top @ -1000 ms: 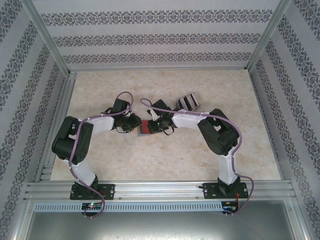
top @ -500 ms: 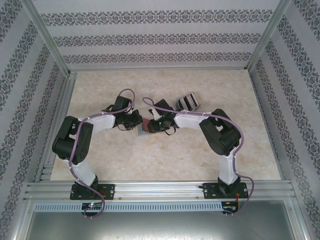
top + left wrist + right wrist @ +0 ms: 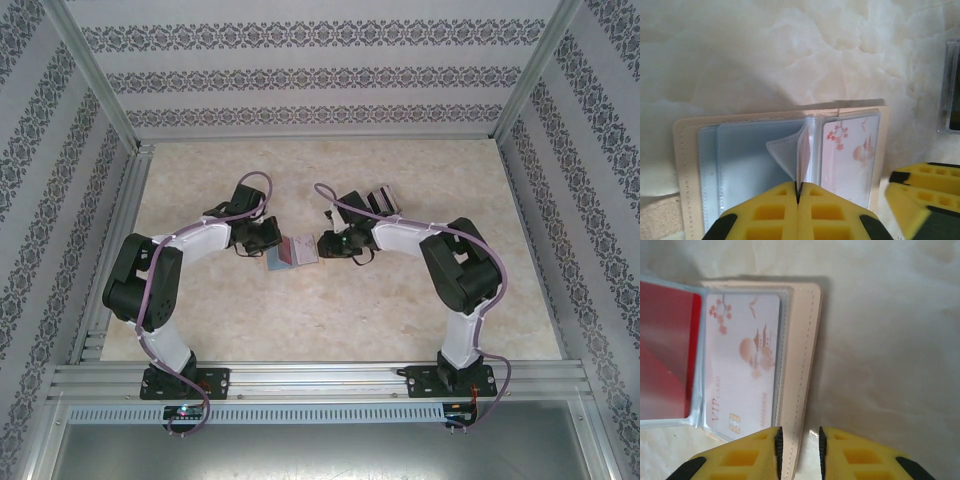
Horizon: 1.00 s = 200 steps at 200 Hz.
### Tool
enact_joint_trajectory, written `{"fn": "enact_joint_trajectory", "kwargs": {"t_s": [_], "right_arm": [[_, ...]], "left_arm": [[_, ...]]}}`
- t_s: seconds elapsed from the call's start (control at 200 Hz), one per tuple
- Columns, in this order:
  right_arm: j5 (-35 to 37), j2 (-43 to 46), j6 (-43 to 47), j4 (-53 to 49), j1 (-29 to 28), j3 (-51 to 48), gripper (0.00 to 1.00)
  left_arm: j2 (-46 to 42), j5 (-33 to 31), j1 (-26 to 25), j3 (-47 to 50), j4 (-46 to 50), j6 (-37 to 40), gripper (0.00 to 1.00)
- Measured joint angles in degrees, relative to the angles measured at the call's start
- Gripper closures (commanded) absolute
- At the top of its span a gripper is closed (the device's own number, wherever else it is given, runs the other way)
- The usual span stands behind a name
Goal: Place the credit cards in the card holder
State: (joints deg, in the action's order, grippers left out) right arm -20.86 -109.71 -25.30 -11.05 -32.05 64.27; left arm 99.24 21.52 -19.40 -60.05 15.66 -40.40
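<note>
Pinching one clear sleeve (image 3: 790,152) of the card holder (image 3: 293,252) near its free edge is judged to be the step in hand: it parts the leaves so that a pocket mouth is exposed for a card. The left end effector (image 3: 798,192) is clamped on that sleeve, its fingers together with the plastic between them. To do this well, lift the sleeve only enough to open the pocket; a higher pull would probably drag the light holder across the bench (image 3: 400,310) or crease the plastic. The right end effector (image 3: 799,440) has its fingers slightly apart at the near edge of the holder's right cover and appears to grip nothing. It should clear the cover before it fetches a card. The card holder lies open and flat at mid-bench, between the two end effectors. Its cover is cream with stitched borders, and its leaves are pale blue and transparent. A white card (image 3: 742,370) printed with blossoms and a pagoda sits in the right pocket; a red card (image 3: 665,355) shows through the adjacent sleeve.
</note>
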Motion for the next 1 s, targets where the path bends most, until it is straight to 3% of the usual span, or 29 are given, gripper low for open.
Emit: {"fn": "enact_joint_trajectory", "kwargs": {"t_s": [0.215, 0.355, 0.789, 0.999], "right_arm": [[-1.53, -2.10, -0.35, 0.26, 0.07, 1.36, 0.71], [-1.70, -2.16, -0.46, 0.28, 0.07, 1.42, 0.71], [-2.58, -2.21, -0.48, 0.48, 0.46, 1.33, 0.71], [-3.23, -1.27, -0.44, 1.57, 1.03, 0.02, 0.71]], "left_arm": [[0.00, -0.63, -2.71, -3.65, 2.73, 0.55, 0.75], [0.02, -0.33, -4.15, -4.66, 3.02, 0.15, 0.70], [2.14, 0.44, -5.27, -5.29, 3.04, -0.44, 0.78], [2.12, -2.75, -5.27, -5.27, 4.44, 0.13, 0.78]]}}
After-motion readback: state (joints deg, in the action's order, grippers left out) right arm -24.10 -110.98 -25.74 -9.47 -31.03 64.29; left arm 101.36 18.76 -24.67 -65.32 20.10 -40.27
